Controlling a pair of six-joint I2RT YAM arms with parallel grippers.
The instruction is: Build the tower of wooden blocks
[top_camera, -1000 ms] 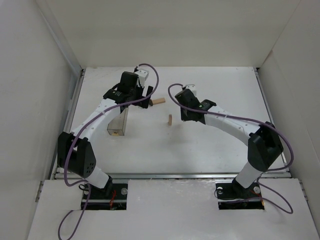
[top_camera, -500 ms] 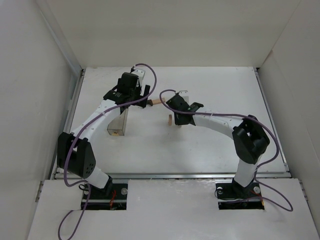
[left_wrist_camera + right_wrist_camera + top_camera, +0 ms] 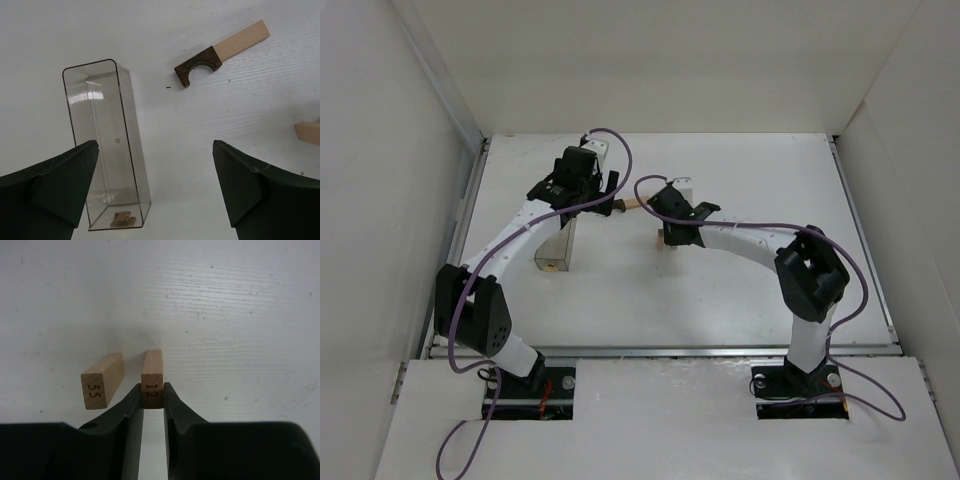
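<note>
In the right wrist view my right gripper (image 3: 152, 392) is shut on the top of an upright light-tan block marked 12 (image 3: 152, 371). A second upright tan block marked 55 (image 3: 102, 381) stands just left of it, with a narrow gap between them. In the top view the right gripper (image 3: 672, 228) is over an upright block (image 3: 661, 238) at mid-table. My left gripper (image 3: 155, 150) is open and empty above the table, left of the blocks, and also shows in the top view (image 3: 608, 190). A tan bar (image 3: 241, 41) lies flat, end to end with a dark arch piece (image 3: 199, 65).
A clear plastic box (image 3: 107, 150) lies under my left gripper, with a small brown bit in its near end; it also shows in the top view (image 3: 554, 250). White walls enclose the table (image 3: 740, 290) on three sides.
My right arm has swung left and its gripper now sits over the upright block at mid-table. My left arm has hardly moved.
</note>
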